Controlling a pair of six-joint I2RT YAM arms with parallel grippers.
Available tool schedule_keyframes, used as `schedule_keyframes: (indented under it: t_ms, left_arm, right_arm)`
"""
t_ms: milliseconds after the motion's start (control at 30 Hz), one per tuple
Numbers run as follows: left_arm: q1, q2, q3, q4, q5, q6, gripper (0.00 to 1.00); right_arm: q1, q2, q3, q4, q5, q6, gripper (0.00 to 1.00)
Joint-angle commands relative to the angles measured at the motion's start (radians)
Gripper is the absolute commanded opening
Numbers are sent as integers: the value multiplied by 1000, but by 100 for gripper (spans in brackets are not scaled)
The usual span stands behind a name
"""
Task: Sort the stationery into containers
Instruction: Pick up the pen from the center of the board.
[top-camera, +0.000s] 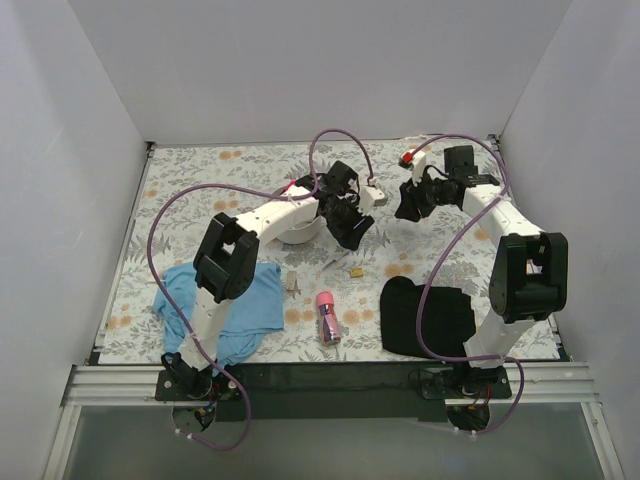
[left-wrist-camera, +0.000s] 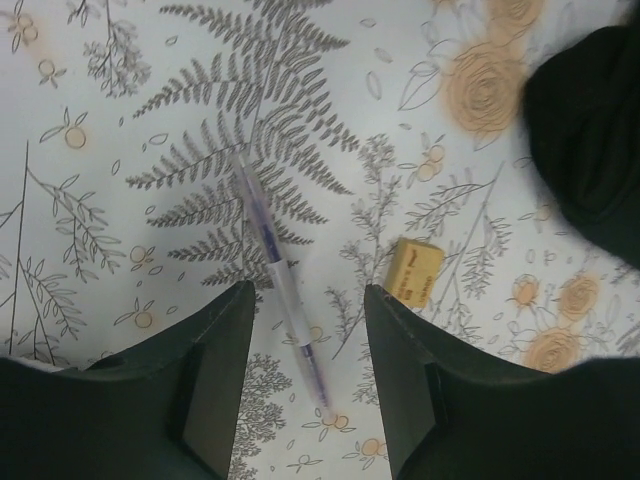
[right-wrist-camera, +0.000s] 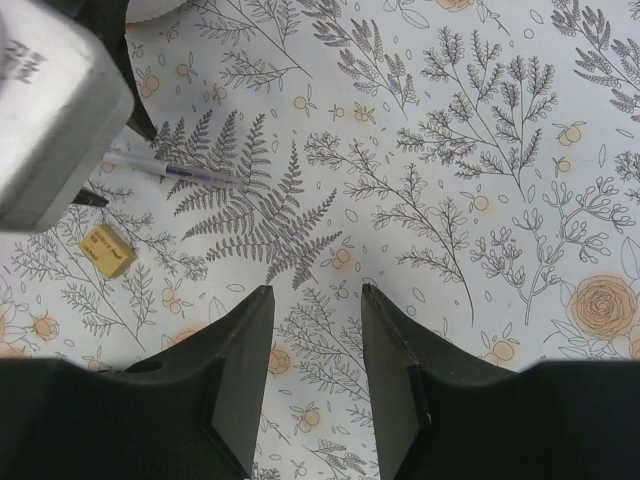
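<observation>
Surface: a table (top-camera: 200, 180) covered in a fern-and-rose print is seen, enclosed by white walls.
Left gripper (left-wrist-camera: 310, 297): jaws are held apart, with a clear pen (left-wrist-camera: 274, 265) lying on the print between them.
Right gripper (right-wrist-camera: 315, 295): jaws are held apart over bare print.
Loose items: a tan block (left-wrist-camera: 415, 272) lies near the pen; a pink tube (top-camera: 327, 316) lies between the blue cloth (top-camera: 240, 305) and the black cloth (top-camera: 425, 315).
Hidden: the white organiser (top-camera: 298, 236) is largely covered by the left arm, so its compartments cannot be made out.

White-and-black twin arms
Left arm (top-camera: 205, 315) and right arm (top-camera: 488, 335): white links, blocky black joints, looping purple cables (top-camera: 150, 250).
</observation>
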Motion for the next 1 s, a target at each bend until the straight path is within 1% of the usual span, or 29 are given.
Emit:
schedule_keyframes:
  t_ms: [0, 33, 167, 433, 567, 667, 800, 867, 900, 933, 967]
  left_arm:
    - [-2, -55, -64, 53, -111, 1, 47]
    - [-7, -54, -75, 76, -135, -1, 46]
    - [-13, -38, -112, 130, -158, -21, 44]
    - [-14, -18, -147, 194, -149, -38, 40]
    - [-14, -11, -182, 236, -151, -48, 32]
    - [-14, -1, -205, 256, -163, -53, 30]
    - [-17, 11, -207, 263, -135, -56, 27]
    - [-27, 22, -210, 268, -143, -53, 25]
    - [-30, 22, -219, 280, -143, -48, 24]
    - [-34, 23, -221, 285, -146, -51, 19]
    - [-36, 31, -222, 286, -145, -56, 17]
  right_arm:
    - [-13, -31, -8, 34, -40, 24, 49]
    - [-15, -31, -8, 34, -42, 22, 49]
    - [-24, -25, -5, 33, -45, 21, 49]
    - [-43, -8, -6, 33, -46, 16, 49]
    - [-47, 0, -6, 34, -43, 19, 49]
    - [-49, 0, -5, 31, -48, 19, 49]
    - [-55, 3, -5, 28, -38, 4, 49]
    - [-61, 8, -3, 27, -37, -2, 49]
    - [-62, 8, 1, 25, -37, -2, 49]
    - [-64, 11, 4, 25, -37, -1, 49]
    - [-64, 12, 4, 24, -35, 1, 49]
